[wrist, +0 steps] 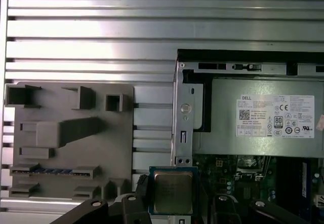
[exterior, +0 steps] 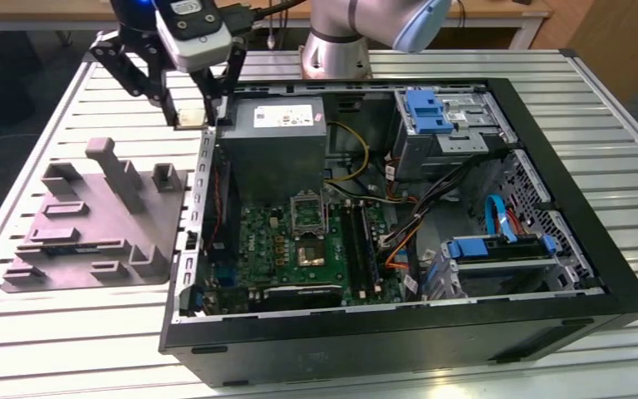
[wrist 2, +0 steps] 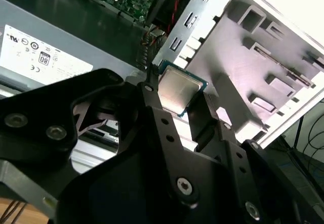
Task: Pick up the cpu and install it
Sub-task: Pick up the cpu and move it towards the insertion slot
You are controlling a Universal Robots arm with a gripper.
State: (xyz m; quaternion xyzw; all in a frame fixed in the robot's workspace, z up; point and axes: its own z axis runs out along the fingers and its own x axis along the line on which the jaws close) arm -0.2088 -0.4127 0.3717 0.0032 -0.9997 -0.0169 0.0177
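Gripper (exterior: 193,119) clamped on the cpu (exterior: 192,116) by its edges, held above the table (exterior: 64,332); in the exterior view, ten o'clock of the open computer case (exterior: 352,349), one o'clock of the grey block (exterior: 86,224).

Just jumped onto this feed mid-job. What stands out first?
The gripper holds the cpu between its fingers, raised beside the wall of the open computer case, near its power supply. On the exterior view's left, a grey plastic block with posts sits on the slatted table.
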